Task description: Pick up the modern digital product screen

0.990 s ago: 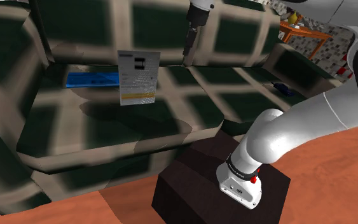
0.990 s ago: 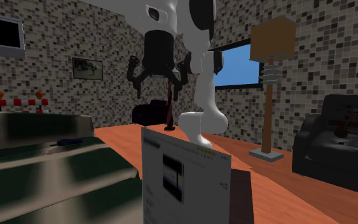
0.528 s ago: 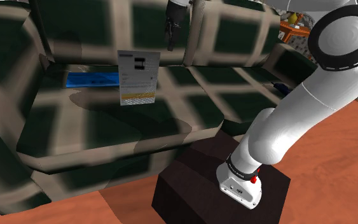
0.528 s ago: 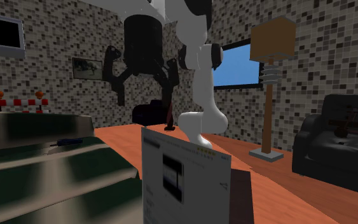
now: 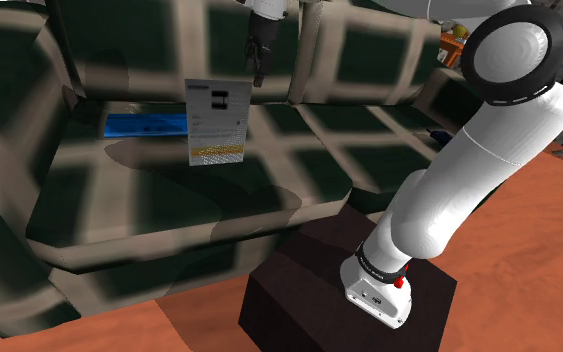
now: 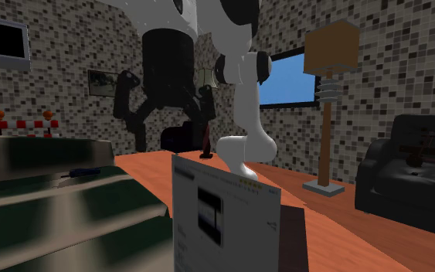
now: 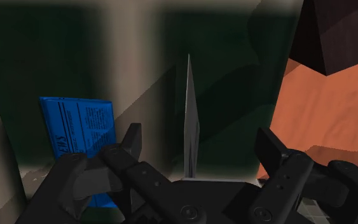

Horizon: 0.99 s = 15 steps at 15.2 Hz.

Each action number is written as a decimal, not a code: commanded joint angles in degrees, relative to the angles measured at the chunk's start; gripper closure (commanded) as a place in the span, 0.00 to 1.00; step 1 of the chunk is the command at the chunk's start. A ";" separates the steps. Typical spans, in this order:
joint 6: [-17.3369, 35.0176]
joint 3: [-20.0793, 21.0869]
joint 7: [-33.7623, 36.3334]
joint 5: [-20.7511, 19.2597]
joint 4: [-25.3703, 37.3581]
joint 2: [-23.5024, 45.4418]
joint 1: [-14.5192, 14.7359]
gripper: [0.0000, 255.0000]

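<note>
Below the gripper (image 5: 258, 68), the screen (image 5: 218, 122) stands upright on the sofa (image 5: 269, 195) seat, edge-on in line with the gap between the spread fingers and touching neither, a flat booklet (image 5: 147, 124) lies beside it past one finger, and the stand (image 5: 309, 290) sits before the sofa.

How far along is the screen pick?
Done: the gripper hangs open above the white screen panel, whose thin edge lines up between the fingers in the wrist view. In hand: nothing; the panel stands upright on the sofa seat. Left: descend, close, lift.
</note>
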 commanded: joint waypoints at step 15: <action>0.51 -0.02 -0.09 -0.01 -0.61 -0.13 -0.02 1.00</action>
